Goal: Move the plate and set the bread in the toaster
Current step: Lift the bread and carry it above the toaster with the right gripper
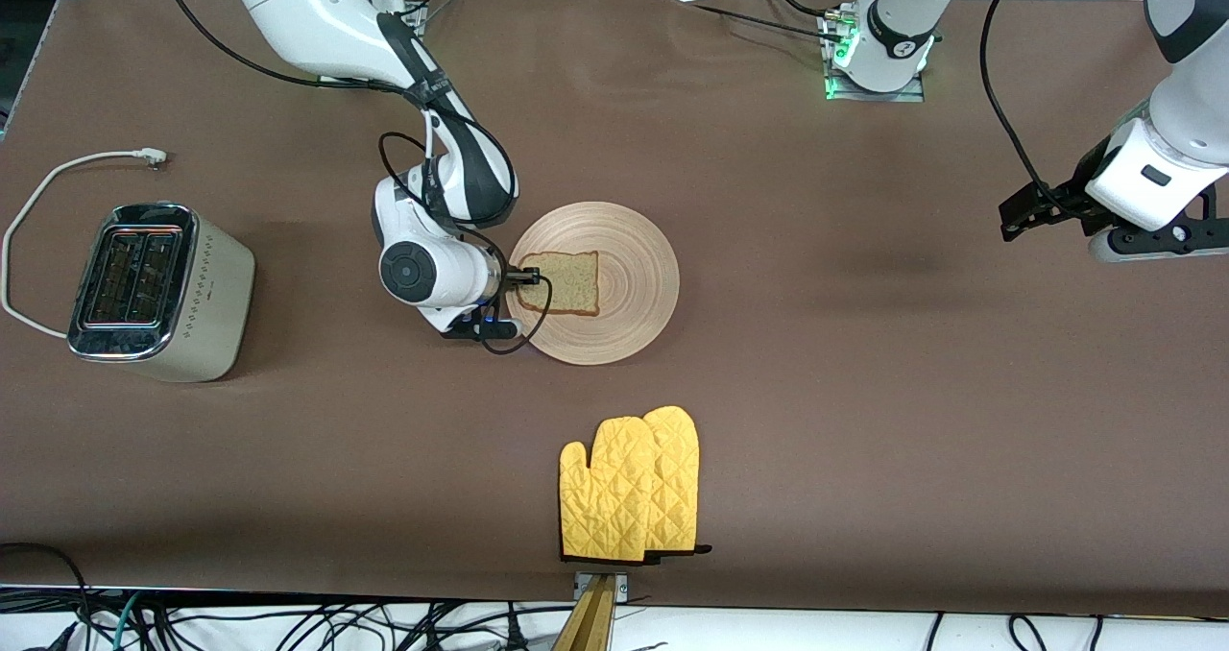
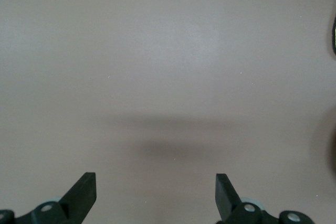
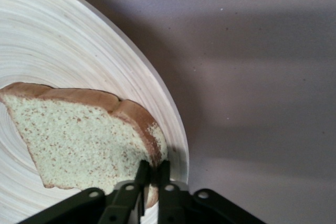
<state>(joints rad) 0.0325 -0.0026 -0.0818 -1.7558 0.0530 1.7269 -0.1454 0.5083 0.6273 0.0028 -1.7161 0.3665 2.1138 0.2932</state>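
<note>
The round beige wooden plate (image 1: pixel 614 291) lies mid-table with the speckled bread slice (image 1: pixel 566 282) on it. My right gripper (image 1: pixel 526 275) is low at the plate's edge toward the toaster, shut on the bread's crust edge; in the right wrist view the gripper (image 3: pixel 153 167) pinches the crust of the bread (image 3: pixel 79 137) over the plate (image 3: pixel 63 51). The cream toaster (image 1: pixel 154 291) with a chrome top stands at the right arm's end of the table. My left gripper (image 1: pixel 1020 214) waits open and empty above bare table at the left arm's end; its fingers (image 2: pixel 84 188) show spread over the brown cloth.
A pair of yellow quilted oven mitts (image 1: pixel 634 488) lies nearer the front camera than the plate. The toaster's white cord (image 1: pixel 58 176) loops toward the robots' side of the table. The right arm's black cable (image 1: pixel 523 329) hangs over the plate's rim.
</note>
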